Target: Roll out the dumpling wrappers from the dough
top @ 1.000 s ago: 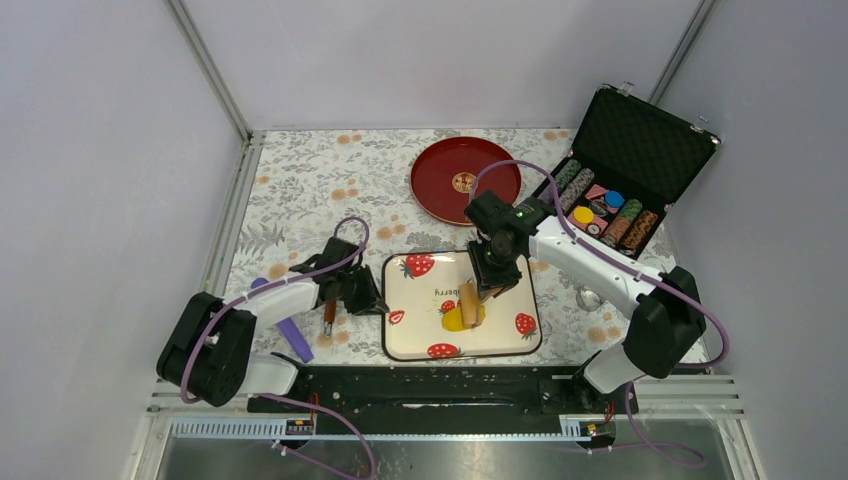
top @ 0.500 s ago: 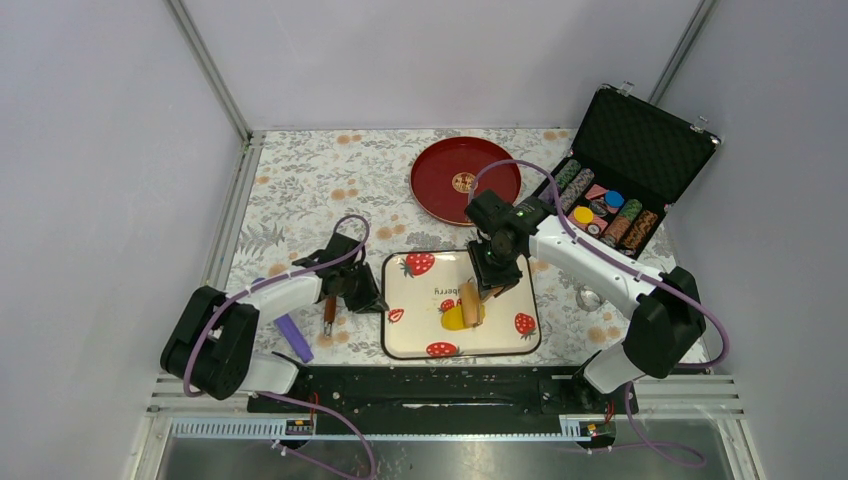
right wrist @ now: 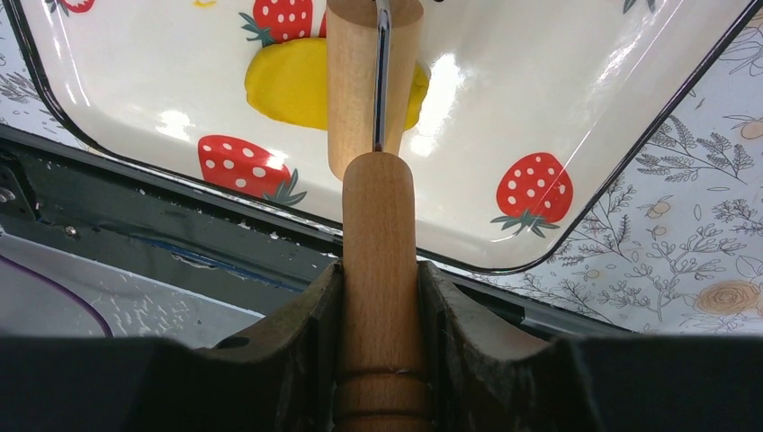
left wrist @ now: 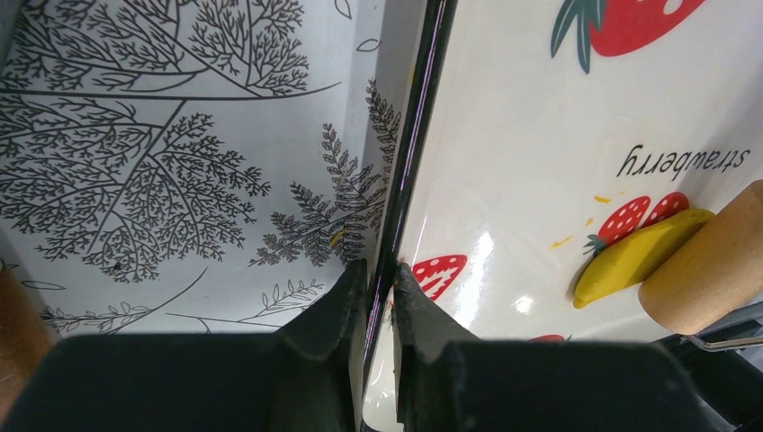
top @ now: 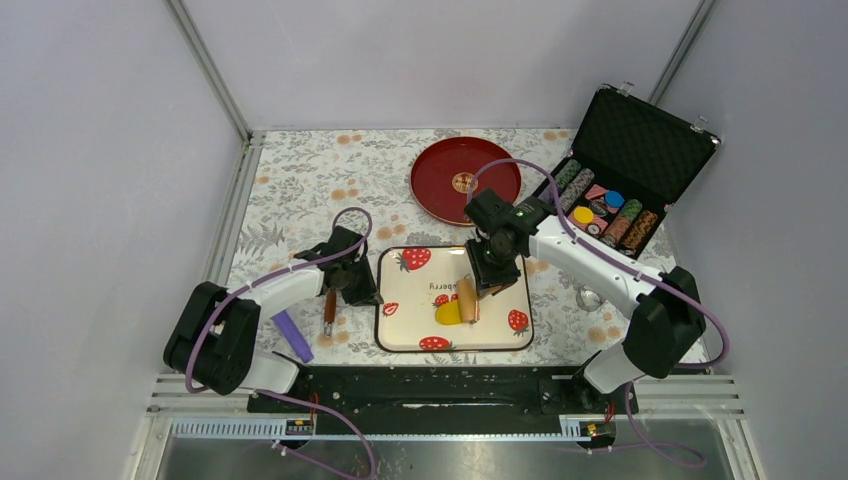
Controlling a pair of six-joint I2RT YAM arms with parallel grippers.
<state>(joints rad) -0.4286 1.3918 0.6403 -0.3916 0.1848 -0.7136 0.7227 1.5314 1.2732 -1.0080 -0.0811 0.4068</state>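
The left jaws are pinched together on the left rim of the tray (left wrist: pixel 409 180), at lower centre of the left wrist view. The right jaws are clamped on the wooden handle of the roller (right wrist: pixel 378 252). Over the last half second the tray has slid slightly toward the upper left of the top view, and the left arm (top: pixel 290 290) has moved with it. The pinch probably steadies or repositions the tray for rolling. The dough (right wrist: pixel 279 85) lies on the tray under the roller head, a yellow patch that looks thick rather than thin. The head hides its middle and is cut off at the frame top. No wrappers show.
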